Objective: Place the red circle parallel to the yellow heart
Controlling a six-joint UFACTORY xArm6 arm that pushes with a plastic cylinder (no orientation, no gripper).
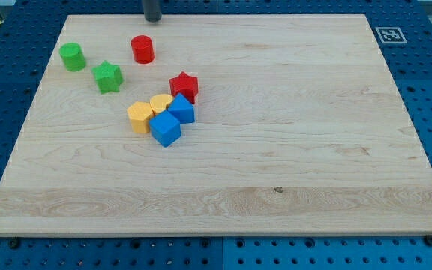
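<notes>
The red circle (142,49) stands near the board's top left. The yellow heart (160,103) sits lower, in a tight cluster, touching a yellow hexagon (139,117) on its left and a blue block (181,108) on its right. My tip (152,19) is at the board's top edge, just above and slightly right of the red circle, with a small gap between them. Only the rod's lower end shows.
A red star (184,85) sits just above the cluster. A second blue block (165,129) lies at the cluster's bottom. A green circle (72,57) and a green star (108,76) lie left of the red circle. The wooden board (291,150) rests on a blue pegboard.
</notes>
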